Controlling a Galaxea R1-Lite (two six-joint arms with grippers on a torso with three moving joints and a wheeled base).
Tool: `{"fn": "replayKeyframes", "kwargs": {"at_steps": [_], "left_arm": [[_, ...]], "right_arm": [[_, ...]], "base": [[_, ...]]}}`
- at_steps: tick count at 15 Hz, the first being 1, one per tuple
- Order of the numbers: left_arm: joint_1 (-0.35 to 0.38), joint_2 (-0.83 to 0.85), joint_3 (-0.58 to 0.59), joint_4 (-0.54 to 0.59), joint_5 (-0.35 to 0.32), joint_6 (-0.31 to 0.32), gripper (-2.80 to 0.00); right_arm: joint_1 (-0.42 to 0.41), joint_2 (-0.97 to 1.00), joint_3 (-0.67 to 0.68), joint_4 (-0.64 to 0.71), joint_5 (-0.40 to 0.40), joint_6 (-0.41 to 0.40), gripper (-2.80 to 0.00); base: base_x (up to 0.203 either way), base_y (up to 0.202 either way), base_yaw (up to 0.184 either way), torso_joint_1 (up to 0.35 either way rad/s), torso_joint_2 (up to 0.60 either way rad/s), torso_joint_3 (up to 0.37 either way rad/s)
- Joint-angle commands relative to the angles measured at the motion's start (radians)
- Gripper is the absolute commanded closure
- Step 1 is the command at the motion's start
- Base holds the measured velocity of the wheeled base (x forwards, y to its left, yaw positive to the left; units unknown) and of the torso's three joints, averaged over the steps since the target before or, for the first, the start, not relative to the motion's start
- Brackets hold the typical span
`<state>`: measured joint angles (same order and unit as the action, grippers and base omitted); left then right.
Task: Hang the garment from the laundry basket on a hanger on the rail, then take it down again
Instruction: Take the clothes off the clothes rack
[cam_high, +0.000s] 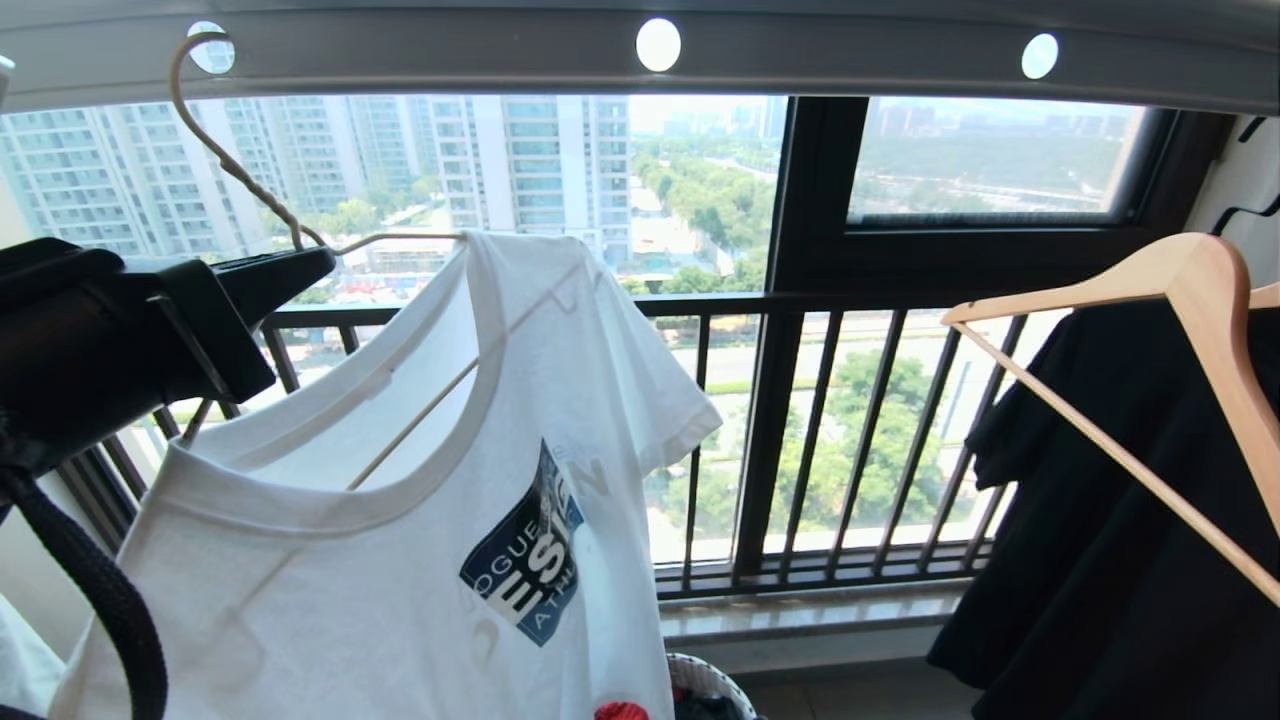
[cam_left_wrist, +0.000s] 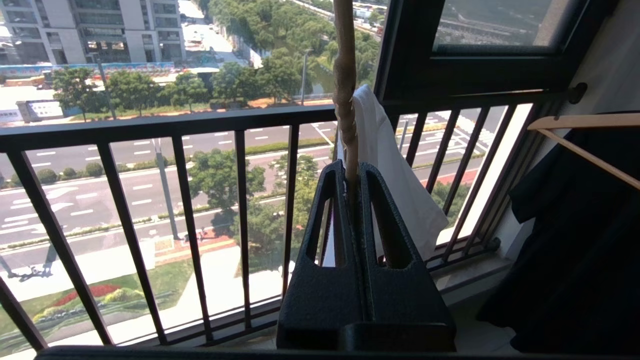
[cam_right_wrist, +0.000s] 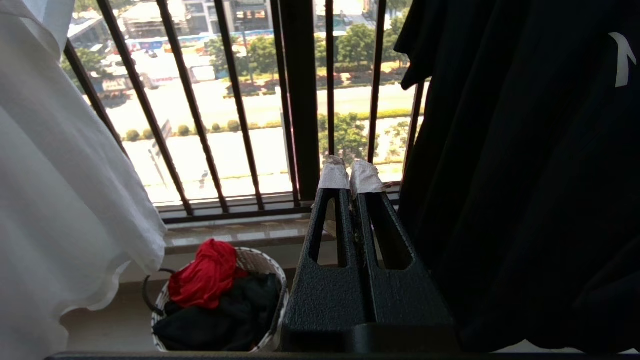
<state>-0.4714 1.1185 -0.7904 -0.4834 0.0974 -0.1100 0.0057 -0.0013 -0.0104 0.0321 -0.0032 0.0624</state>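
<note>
By the barred balcony window (cam_high: 820, 440), the basket (cam_right_wrist: 260, 265) held red and black clothes; left gripper (cam_left_wrist: 350, 172) clenched the hanger (cam_high: 230, 160), right gripper (cam_right_wrist: 350, 175) closed empty.

laundry basket (cam_high: 712, 686) cut off, chest print (cam_high: 527, 553) creased

window (cam_high: 990, 160): bright daylight | balcony railing (cam_high: 820, 440): dark bars | sill (cam_right_wrist: 235, 235): pale, possibly stone

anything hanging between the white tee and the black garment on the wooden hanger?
Nothing hangs there. In the head view the stretch between the white T-shirt and the black garment shows only the balcony railing and window behind.
</note>
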Motion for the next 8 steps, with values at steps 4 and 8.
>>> {"fn": "replayKeyframes", "kwargs": {"at_steps": [4,8], "left_arm": [[0.001,0.024,0.044,-0.078,0.002,0.004,0.0],[0.001,0.071,0.099,-0.193,0.002,0.004,0.0]], "right_arm": [[0.0,0.0,0.0,0.0,0.0,0.001,0.0],[0.0,0.001,0.0,0.0,0.0,0.001,0.0]], "base": [[0.0,0.0,0.0,0.0,0.0,0.0],[0.0,0.0,0.0,0.0,0.0,0.0]]}}
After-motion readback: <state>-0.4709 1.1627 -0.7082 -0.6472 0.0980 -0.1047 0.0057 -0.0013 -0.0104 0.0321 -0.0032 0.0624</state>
